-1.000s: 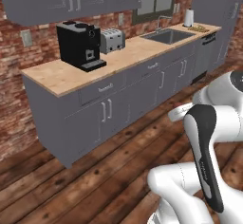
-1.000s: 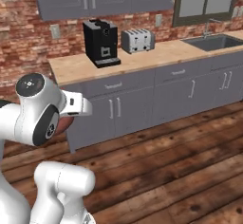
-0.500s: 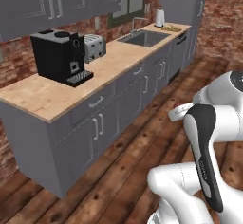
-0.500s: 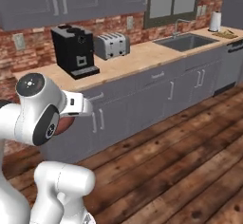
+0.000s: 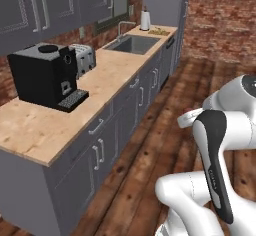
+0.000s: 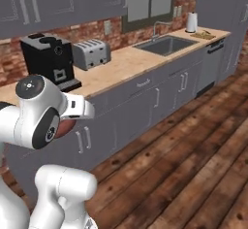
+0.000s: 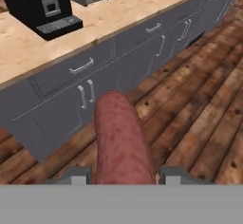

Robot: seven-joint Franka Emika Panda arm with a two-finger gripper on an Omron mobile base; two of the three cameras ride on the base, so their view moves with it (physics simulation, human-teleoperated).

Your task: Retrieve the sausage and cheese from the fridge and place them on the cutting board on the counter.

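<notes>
Dark wooden floorboards [image 6: 193, 165] run along a brick-backed kitchen, with a long row of grey cabinets [image 5: 125, 105] under a light wooden table [image 5: 100, 80]. In the hand view the claw [image 7: 122, 178] is pinching the sausage [image 7: 121, 142], a reddish-brown link that sticks out from between the two fingertips [image 7: 78, 175] and points toward the cabinet fronts below the table. In the right base view a little of its red shows under the white arm's wrist, in front of the table's edge.

Taking the black coffee machine [image 6: 48, 60] as the landmark: it stands on the table nearest the arm, close to the brick wall. Just beside it, on the side toward the sink, sits a silver toaster [image 6: 91, 53]. Further along the table from the machine lies the dark inset sink [image 6: 167, 44] with its tap behind it. Well beyond the sink, at the table's far end from the machine, the tan cutting board [image 6: 206, 35] lies flat, with a white paper-towel roll [image 6: 192, 22] standing near it against the wall. The board is far from the sausage and too small here to tell whether anything lies on it. Grey upper cabinets hang above the machine.
</notes>
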